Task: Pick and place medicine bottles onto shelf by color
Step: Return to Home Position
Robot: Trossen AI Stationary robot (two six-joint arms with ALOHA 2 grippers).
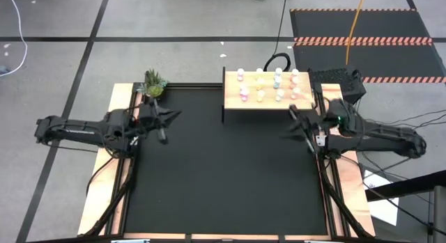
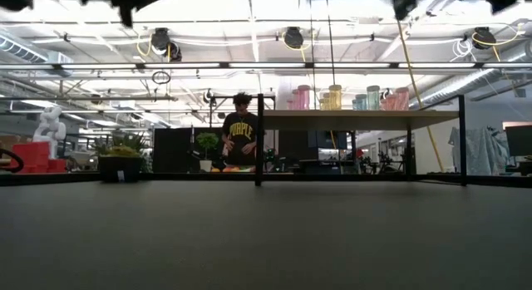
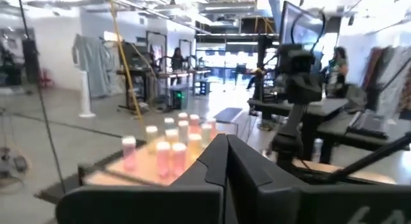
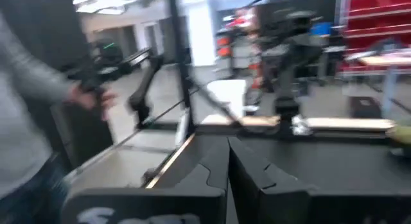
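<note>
The light-wood shelf [image 1: 268, 90] stands at the table's far edge, right of the middle, on dark legs. Several small white-capped medicine bottles [image 1: 268, 86] stand upright on its top, pink, yellow, teal and reddish; they also show in the low view [image 2: 349, 97] and the left wrist view [image 3: 170, 144]. My left gripper [image 1: 174, 115] is raised over the table's left part, pointing level toward the right, shut and empty [image 3: 226, 147]. My right gripper [image 1: 293, 118] hangs by the shelf's near right corner, pointing left, shut and empty [image 4: 228, 147].
A small green potted plant [image 1: 154, 83] sits at the table's far left corner. The black tabletop [image 1: 223, 173] lies between the two arms. A person [image 2: 240, 132] stands in the room behind the table, and another person's arm [image 4: 38, 89] shows beside the table in the right wrist view.
</note>
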